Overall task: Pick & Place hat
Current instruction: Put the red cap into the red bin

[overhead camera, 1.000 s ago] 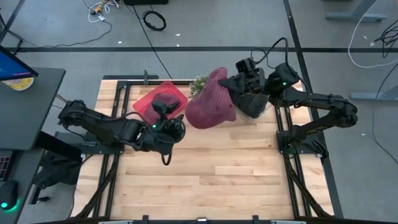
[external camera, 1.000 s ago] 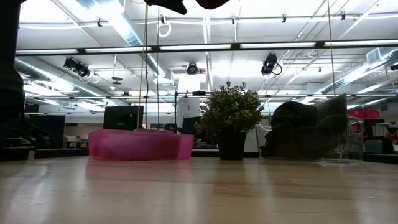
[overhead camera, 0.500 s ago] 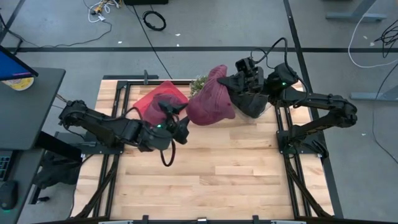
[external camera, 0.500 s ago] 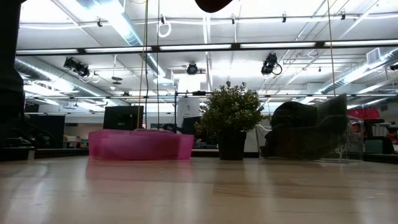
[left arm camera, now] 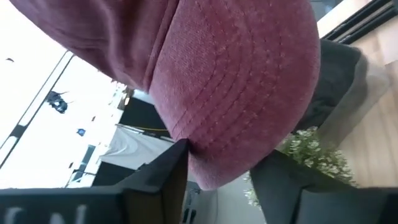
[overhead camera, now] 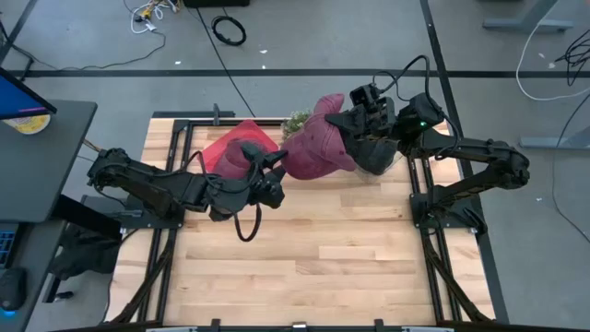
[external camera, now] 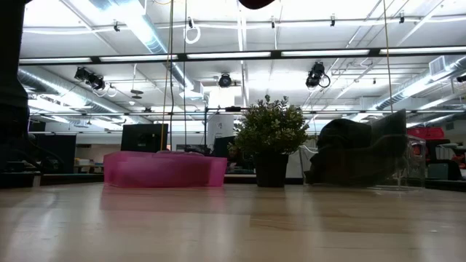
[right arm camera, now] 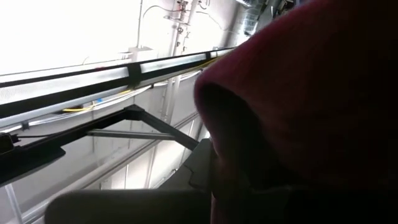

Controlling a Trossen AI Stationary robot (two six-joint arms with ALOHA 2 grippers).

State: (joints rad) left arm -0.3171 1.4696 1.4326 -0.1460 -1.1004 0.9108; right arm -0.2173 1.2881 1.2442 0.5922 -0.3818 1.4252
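Observation:
A maroon hat (overhead camera: 318, 148) hangs high over the table's far middle, with my right gripper (overhead camera: 347, 124) shut on its crown end. In the low view only the hat's lowest edge (external camera: 256, 3) shows. My left gripper (overhead camera: 277, 175) points level at the hat from the left. Its fingers are open and stand on either side of the brim's edge (left arm camera: 211, 171). A pink tray (overhead camera: 230, 148) lies under the left gripper. My left gripper has the brim's rim (left arm camera: 205, 177) between its two fingers, coming level from the table's left. One finger (left arm camera: 177, 155) lies close against the brim; I cannot tell whether it touches. My right gripper holds the hat by the far right side of its crown (overhead camera: 334, 129). The cloth hides the place of contact. The hat is lifted clear and hangs toward the left, brim lowest.
A small potted plant (external camera: 271, 138) stands at the far middle. A clear bin holding dark hats (overhead camera: 378, 152) sits at the far right. The pink tray (external camera: 164, 169) stands at the far left. The near half of the wooden table (overhead camera: 304, 267) is bare.
My left gripper has risen and gone toward the far right, tipping up from a downward slant to level, until its fingers stand around the hat's brim. The hat's hanging brim end has lifted a little and drawn in toward the far edge. Its crown end has stayed in place.

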